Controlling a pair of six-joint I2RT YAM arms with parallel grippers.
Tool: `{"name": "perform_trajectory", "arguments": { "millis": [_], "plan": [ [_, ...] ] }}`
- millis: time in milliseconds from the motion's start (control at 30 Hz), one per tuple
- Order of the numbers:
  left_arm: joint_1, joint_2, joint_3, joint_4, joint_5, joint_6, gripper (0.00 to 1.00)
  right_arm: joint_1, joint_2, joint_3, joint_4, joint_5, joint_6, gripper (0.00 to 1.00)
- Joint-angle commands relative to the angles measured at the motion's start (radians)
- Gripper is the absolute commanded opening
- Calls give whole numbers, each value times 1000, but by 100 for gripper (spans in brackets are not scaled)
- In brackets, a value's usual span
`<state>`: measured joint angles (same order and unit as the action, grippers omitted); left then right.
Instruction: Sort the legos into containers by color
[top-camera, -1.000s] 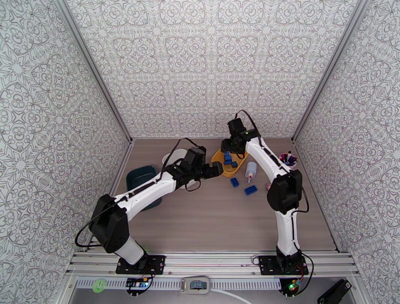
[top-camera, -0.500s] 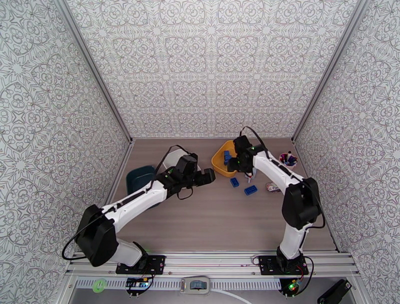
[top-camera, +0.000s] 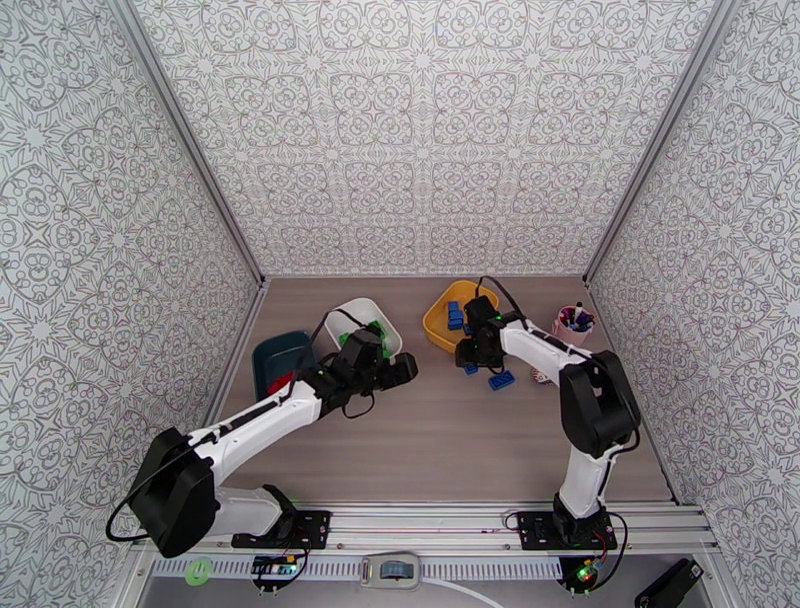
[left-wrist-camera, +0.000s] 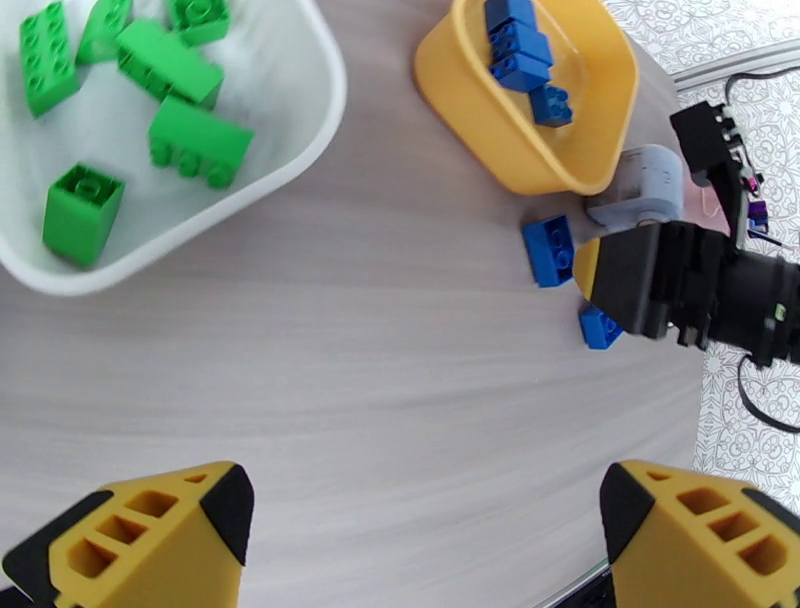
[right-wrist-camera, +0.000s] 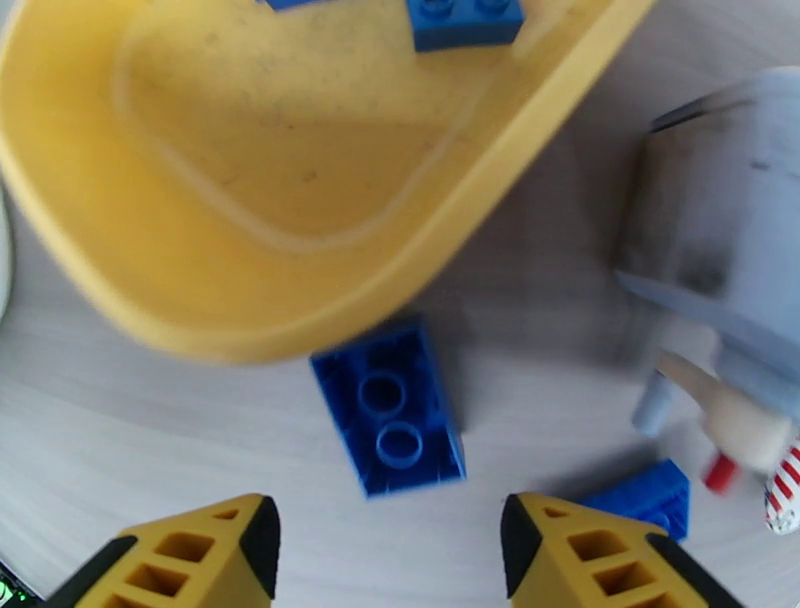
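The right tool (right-wrist-camera: 390, 545) has dropped from above the yellow tray (right-wrist-camera: 230, 300) to the worktop (right-wrist-camera: 120, 440), fingers spread astride a blue brick (right-wrist-camera: 388, 420) lying just beside the tray. The left tool (left-wrist-camera: 420, 530) has drawn back, spread and empty.

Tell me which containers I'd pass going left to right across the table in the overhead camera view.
Dark teal-blue plastic tray → white plastic tray → yellow plastic tray → pink cup of pens.
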<state>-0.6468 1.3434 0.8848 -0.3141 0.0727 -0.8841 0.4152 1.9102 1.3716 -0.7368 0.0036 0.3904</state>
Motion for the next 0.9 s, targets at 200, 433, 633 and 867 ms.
{"name": "perform_trajectory", "arguments": {
  "millis": [200, 433, 633, 867],
  "plan": [
    [13, -41, -43, 42, -24, -33, 98, 7, 81, 39, 19, 17, -27, 61],
    [16, -36, -37, 39, -19, -30, 97, 7, 114, 58, 24, 18, -31, 56],
    [16, -29, -34, 41, -15, -29, 98, 7, 122, 70, 22, 15, -43, 48],
    [16, 7, 4, 43, -5, -18, 98, 8, 68, 37, 20, 2, -39, 39]
  ]
}}
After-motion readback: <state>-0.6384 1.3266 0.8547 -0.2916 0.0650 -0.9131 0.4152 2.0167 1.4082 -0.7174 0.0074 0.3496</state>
